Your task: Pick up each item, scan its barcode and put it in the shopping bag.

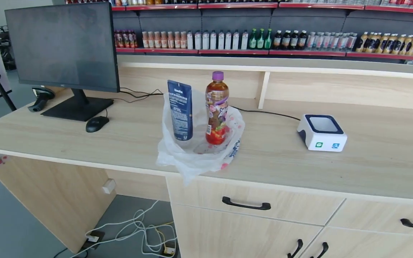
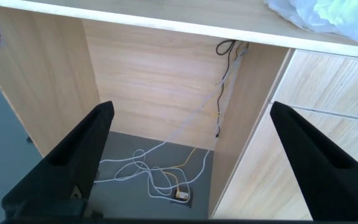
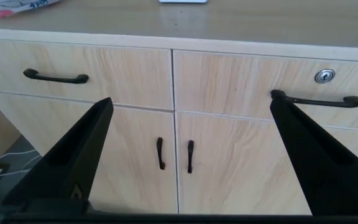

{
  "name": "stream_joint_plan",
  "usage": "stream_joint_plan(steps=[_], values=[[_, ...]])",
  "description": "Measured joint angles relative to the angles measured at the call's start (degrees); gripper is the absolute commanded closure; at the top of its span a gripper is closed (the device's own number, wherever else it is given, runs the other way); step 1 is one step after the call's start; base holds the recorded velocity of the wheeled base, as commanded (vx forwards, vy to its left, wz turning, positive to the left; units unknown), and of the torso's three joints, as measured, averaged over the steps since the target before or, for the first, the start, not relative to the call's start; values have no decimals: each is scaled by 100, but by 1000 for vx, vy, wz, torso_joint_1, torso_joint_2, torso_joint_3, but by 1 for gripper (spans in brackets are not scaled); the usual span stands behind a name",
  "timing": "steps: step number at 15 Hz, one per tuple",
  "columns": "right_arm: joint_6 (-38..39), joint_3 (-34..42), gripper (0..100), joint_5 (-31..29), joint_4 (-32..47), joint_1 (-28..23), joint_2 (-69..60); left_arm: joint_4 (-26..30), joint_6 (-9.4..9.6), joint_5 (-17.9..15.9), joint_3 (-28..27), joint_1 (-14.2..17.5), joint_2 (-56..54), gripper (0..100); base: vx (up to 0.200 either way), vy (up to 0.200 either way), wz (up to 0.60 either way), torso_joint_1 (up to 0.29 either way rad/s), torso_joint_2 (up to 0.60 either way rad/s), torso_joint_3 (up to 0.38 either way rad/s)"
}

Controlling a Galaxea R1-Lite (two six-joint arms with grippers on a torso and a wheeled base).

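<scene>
A blue tube [image 1: 180, 109] and a tea bottle with a purple cap [image 1: 216, 108] stand upright inside a white plastic shopping bag [image 1: 195, 154] on the wooden counter [image 1: 371, 157]. A white barcode scanner box [image 1: 321, 132] sits to the right of the bag. My left gripper [image 2: 191, 158] hangs open below counter height, facing the gap under the counter; a corner of the shopping bag [image 2: 328, 15] lies above it. My right gripper [image 3: 188, 155] hangs open in front of the drawers, holding nothing.
A monitor [image 1: 63, 46], a mouse [image 1: 96, 124] and a handheld scanner [image 1: 41, 99] stand on the counter's left. Cables [image 2: 160, 177] lie on the floor under the counter. Drawers with black handles [image 3: 56, 77] face the right gripper. Shelves of bottles [image 1: 264, 39] line the back.
</scene>
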Motion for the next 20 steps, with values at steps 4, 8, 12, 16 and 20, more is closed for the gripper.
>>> stream_joint_plan(steps=[4, 8, 12, 16, 20], values=[[0, 0, 0, -2, 0, 0, 0, -2, 0, 0, 0, 2, 0, 0, 0, -200, -450, -17, 41, 25], [0, 0, 0, 2, 2, 0, 0, 4, 2, 0, 0, -2, 0, 0, 0, -100, 0, -37, 86, 41], [5, 0, 0, 5, 0, -10, 1, 0, -48, 7, 0, -7, 0, 0, -150, 0, 0, 3, 7, 3], [18, 0, 0, 0, 0, -5, 1, -2, -60, 7, 0, 2, 0, 0, -200, 0, 0, -8, 2, 4], [22, 0, 0, 0, 0, -5, 1, 2, -69, 7, 0, 0, 0, 0, -200, 0, 0, 2, 2, 6]])
